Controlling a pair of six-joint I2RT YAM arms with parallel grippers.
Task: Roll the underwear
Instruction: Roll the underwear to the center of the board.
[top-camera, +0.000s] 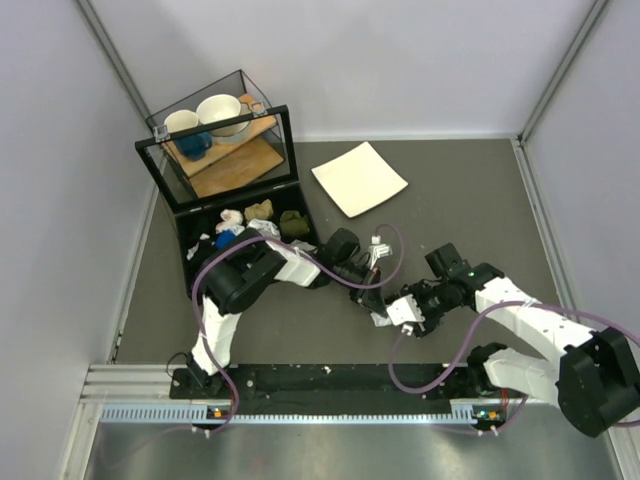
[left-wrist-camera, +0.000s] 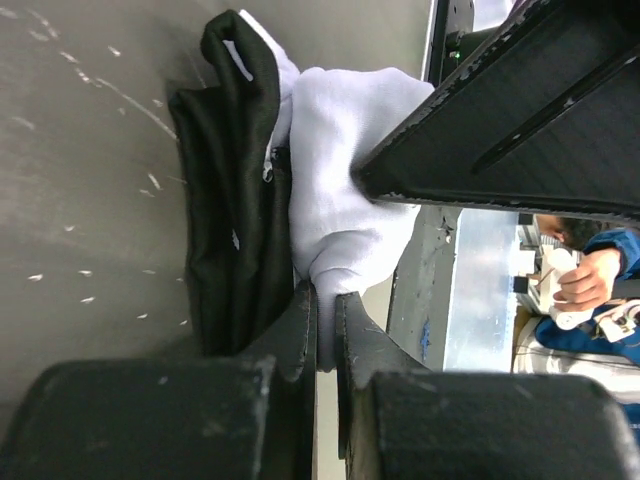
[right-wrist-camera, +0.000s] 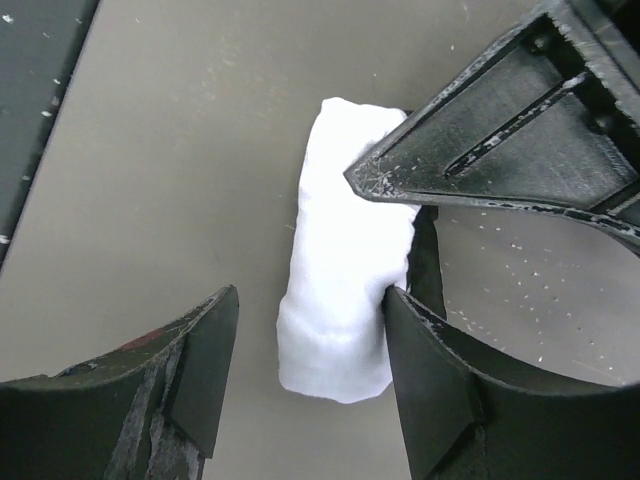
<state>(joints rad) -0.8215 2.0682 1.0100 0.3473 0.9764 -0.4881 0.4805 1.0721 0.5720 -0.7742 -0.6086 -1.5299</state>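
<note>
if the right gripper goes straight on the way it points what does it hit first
The right gripper would likely meet the rolled underwear first: it lies between the open fingers, near one. Depth is unclear.

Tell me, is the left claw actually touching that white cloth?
Touching. The left wrist view shows a fold of the underwear pinched inside the nearly shut left gripper, with no gap on either side.

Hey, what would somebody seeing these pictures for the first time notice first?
The white underwear stands out, rolled into a bundle on the grey table mid-scene, with both arms reaching to it. The left tool pinches its fabric, and the right tool stands open astride the roll. Farther back, a white square plate lies beside a glass case holding cups.
</note>
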